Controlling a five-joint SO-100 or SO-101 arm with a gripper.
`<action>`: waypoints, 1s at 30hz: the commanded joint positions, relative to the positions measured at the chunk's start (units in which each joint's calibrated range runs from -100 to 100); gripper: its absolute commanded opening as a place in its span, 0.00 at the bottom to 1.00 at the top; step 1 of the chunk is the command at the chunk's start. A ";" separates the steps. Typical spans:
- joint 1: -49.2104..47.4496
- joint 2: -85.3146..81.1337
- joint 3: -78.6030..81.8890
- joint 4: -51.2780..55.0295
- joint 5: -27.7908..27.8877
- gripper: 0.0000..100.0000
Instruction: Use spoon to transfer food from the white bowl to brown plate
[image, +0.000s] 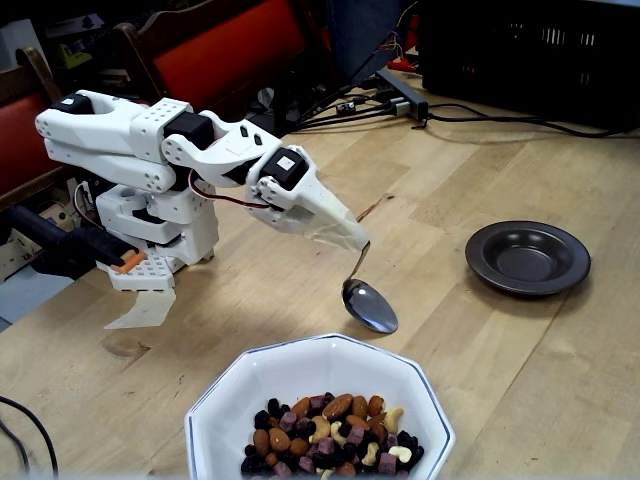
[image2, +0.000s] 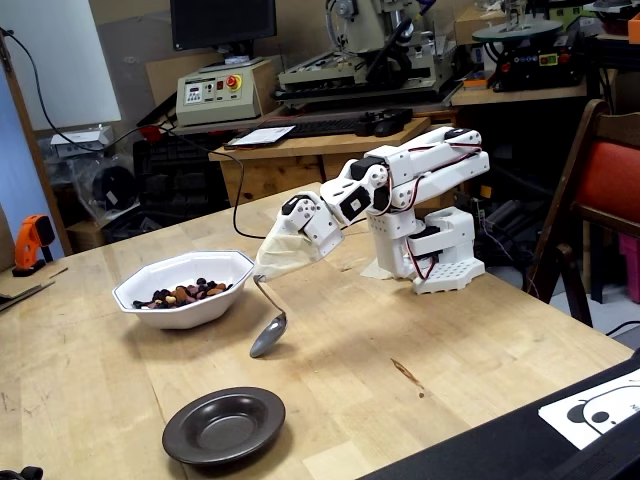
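My gripper (image: 350, 238) (image2: 264, 270) is shut on the thin handle of the silver spoon (image: 368, 305) (image2: 268, 335). The spoon hangs down with its oval end empty, low over the table between the two dishes. In a fixed view, the white bowl (image: 310, 365) sits at the bottom edge with the food (image: 335, 432), mixed nuts and dried fruit, heaped in it. The same bowl (image2: 150, 280) lies left of the spoon in the other fixed view. The brown plate (image: 482, 262) (image2: 185, 440) stands empty, away from the spoon.
The arm's white base (image2: 430, 250) stands on the wooden table (image2: 480, 350). Black cables (image: 500, 118) run along the table's far side beside a dark crate (image: 540, 50). A red chair (image2: 610, 190) stands at the right, and benches with machines (image2: 350, 70) stand behind.
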 joint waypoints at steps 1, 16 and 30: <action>-0.16 -0.47 -0.17 -0.58 -0.05 0.03; -0.31 0.21 -3.89 -5.40 -0.05 0.03; -0.24 0.38 -6.19 -16.87 -0.05 0.03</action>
